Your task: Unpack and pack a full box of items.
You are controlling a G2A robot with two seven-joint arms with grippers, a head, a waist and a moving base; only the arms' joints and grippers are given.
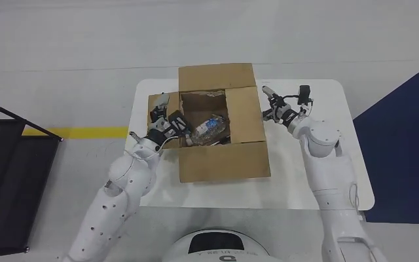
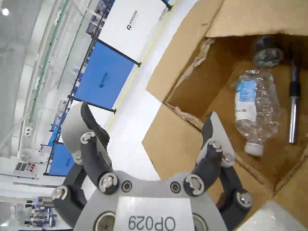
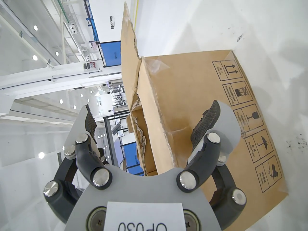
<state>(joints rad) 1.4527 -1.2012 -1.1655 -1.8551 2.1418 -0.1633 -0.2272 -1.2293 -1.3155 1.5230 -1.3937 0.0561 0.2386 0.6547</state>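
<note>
An open cardboard box (image 1: 222,164) stands mid-table with its flaps spread. Inside lie a crumpled clear plastic bottle (image 1: 209,126) (image 2: 257,106) with a white cap, a metal rod with a black grip (image 2: 293,97), and a dark round object (image 2: 267,54). My left gripper (image 1: 165,118) (image 2: 149,123) is open at the box's left flap (image 2: 182,145), whose corner lies between its fingers. My right gripper (image 1: 269,103) (image 3: 149,121) is open at the right flap (image 3: 192,92), straddling that flap's upper edge.
The white table (image 1: 308,183) has bare surface to the right of the box and a strip in front. The far flap (image 1: 216,76) reaches the table's back edge. A black frame (image 1: 26,131) stands on the floor at left.
</note>
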